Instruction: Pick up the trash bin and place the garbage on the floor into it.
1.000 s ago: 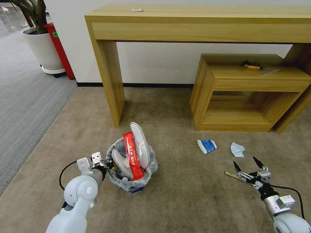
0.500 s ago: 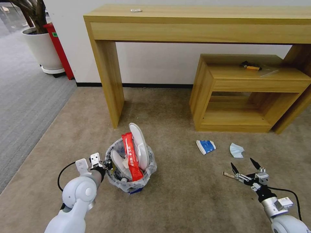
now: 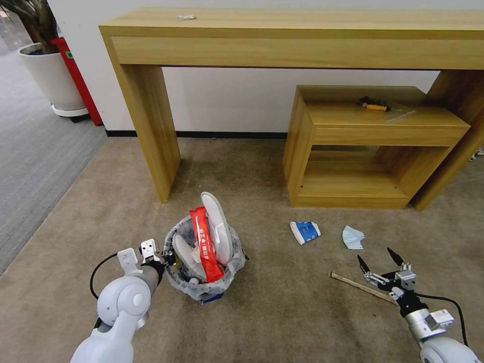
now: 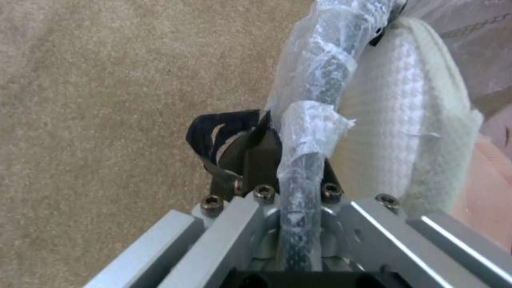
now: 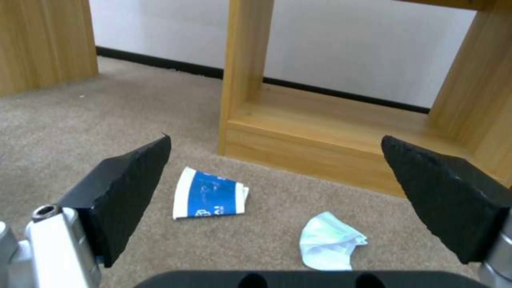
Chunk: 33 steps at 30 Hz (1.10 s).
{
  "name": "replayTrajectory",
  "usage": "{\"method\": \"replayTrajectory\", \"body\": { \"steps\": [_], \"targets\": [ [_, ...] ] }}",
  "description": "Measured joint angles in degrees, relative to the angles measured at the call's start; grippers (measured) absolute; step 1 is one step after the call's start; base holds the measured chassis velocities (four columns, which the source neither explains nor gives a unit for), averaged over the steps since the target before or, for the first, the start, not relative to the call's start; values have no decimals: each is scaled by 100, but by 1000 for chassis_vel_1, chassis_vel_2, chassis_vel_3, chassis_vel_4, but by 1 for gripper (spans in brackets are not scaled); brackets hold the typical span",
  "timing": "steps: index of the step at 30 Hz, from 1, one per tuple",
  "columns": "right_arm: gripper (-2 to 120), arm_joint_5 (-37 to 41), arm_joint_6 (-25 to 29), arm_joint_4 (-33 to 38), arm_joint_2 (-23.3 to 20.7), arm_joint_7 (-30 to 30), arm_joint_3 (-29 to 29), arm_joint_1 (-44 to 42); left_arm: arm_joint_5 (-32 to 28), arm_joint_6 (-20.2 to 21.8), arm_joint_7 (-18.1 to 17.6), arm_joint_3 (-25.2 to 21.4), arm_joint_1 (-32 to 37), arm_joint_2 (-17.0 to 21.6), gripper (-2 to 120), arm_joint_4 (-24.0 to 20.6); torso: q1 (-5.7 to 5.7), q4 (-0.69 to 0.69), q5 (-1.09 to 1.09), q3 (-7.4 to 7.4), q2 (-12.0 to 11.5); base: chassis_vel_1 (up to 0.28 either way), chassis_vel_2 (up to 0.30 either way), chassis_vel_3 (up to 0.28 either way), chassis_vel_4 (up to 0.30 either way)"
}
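The trash bin [image 3: 204, 269], black with a clear liner, sits low on my left. Two white slippers [image 3: 218, 227] and a red wrapper [image 3: 204, 244] stick out of it. My left gripper [image 3: 169, 258] is shut on the bin's bagged rim [image 4: 312, 116], beside a slipper [image 4: 405, 120]. My right gripper [image 3: 375, 255] hangs open well above the beige floor [image 3: 282, 312], over the near end of a wooden stick [image 3: 360, 286]. Ahead of its fingertips [image 5: 136, 180] lie a blue-white packet [image 5: 211, 198] [image 3: 305, 232] and a pale blue mask [image 5: 331, 242] [image 3: 353, 237].
A long wooden console table [image 3: 282, 35] stands against the wall, with a low wooden shelf unit [image 3: 363, 146] under its right half, just beyond the packet and mask. A white plant pot [image 3: 48, 80] and a red box [image 3: 75, 75] stand far left by the grey carpet [image 3: 35, 166].
The whole view has shifted: furniture, packet, mask and stick slid left. The bin stays with my left gripper. More of the stick now shows left of my right gripper.
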Motion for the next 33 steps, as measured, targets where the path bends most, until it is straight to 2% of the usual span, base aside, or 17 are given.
{"method": "replayTrajectory", "body": {
  "steps": [12,16,19,28,31,32,33],
  "targets": [
    [100,-104,28,-98,-17,-51,-3,6,6,-2,9,16,-41,-33,0,30,1,-3,1,0,0,-118,-64,126,60],
    [100,-515,41,-229,-69,-29,-7,-5,6,-2,14,32,-67,-40,0,50,0,-2,2,1,0,-39,-35,40,24],
    [100,-990,53,-452,-186,146,-147,-79,29,-7,18,48,-119,-93,0,107,0,1,1,0,0,0,0,0,0],
    [100,-1126,115,-754,-587,-153,-537,-207,176,-39,91,60,-168,-267,0,214,0,-2,1,0,0,0,0,0,0],
    [100,-1099,240,-1227,-1157,-612,-1232,-62,364,-103,205,24,-226,-492,0,342,0,0,-1,0,0,0,0,0,0],
    [100,-1099,240,-1227,-1157,-612,-1232,-62,364,-103,205,24,-226,-492,0,342,0,0,-1,0,0,0,0,0,0],
    [100,-1106,259,-1465,-1292,-701,-1630,160,448,-144,269,-4,-217,-571,0,377,0,-3,1,0,0,0,0,0,0]
  ]
}}
